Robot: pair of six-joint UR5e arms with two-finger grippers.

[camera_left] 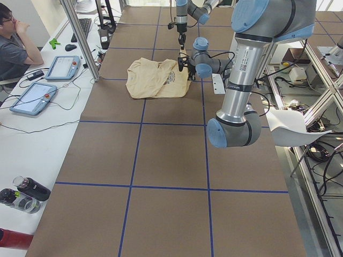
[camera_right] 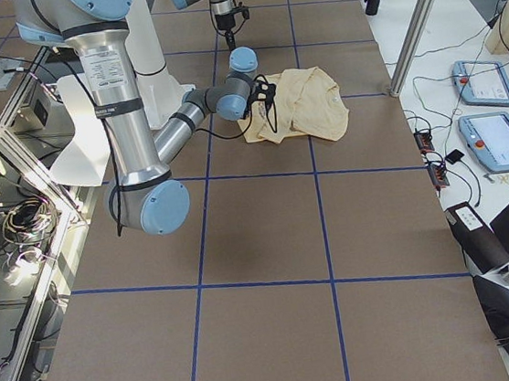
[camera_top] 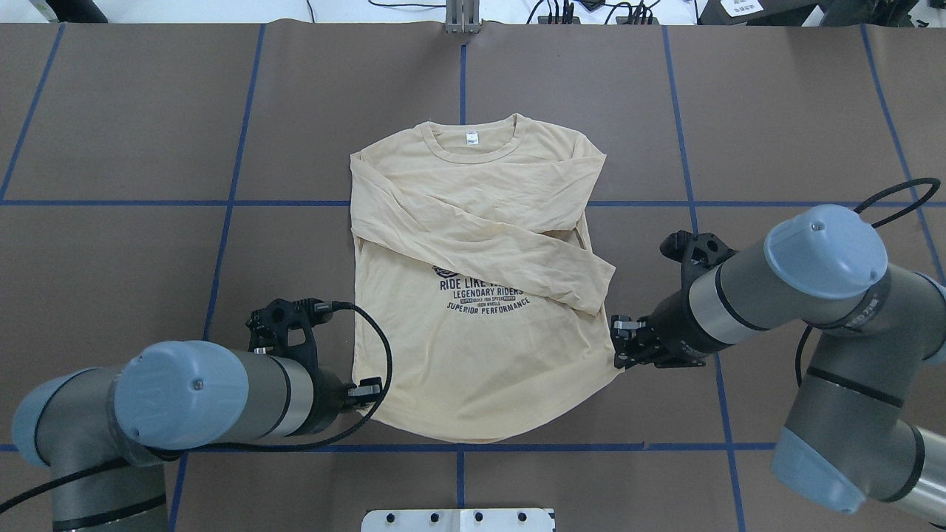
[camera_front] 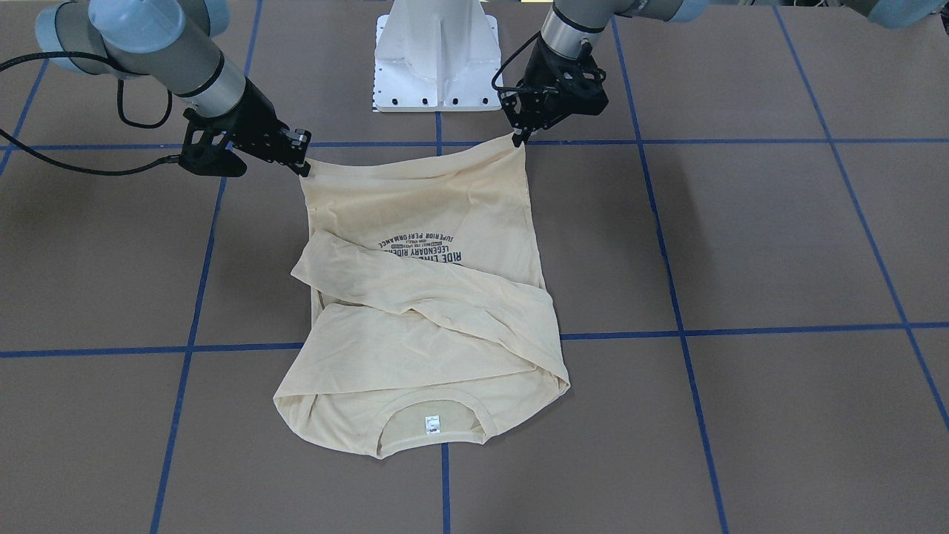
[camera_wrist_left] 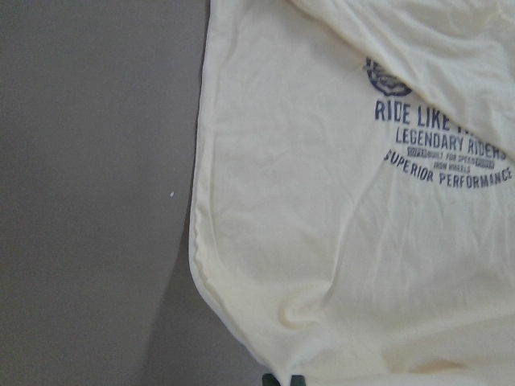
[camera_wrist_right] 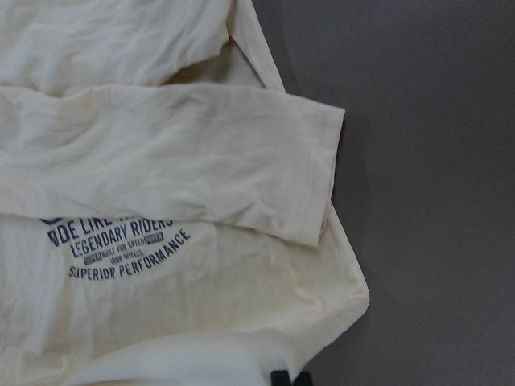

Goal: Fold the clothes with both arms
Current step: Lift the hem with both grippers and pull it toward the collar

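Since sleeves (camera_top: 480, 229) already lay crossed over chest, shirt (camera_top: 480, 355) sat flat at middle of table (camera_top: 148, 148), collar (camera_top: 471, 140) farthest from robot. Left gripper (camera_front: 517, 138) and right gripper (camera_front: 305, 167) each pinched closed on a corner of hem (camera_front: 415, 165), edge slack between them, likely to carry bottom evenly toward collar.

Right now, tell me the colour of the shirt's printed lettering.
Navy blue lettering on the cream-yellow shirt, clearest in the left wrist view.

Robotics laboratory, brown worktop (camera_top: 111, 111) gridded with blue tape (camera_top: 148, 202), aluminium framing post (camera_left: 80, 40), teach pendants (camera_left: 63, 67) beside a seated person (camera_left: 13, 51), bundled cables (camera_right: 20, 215).
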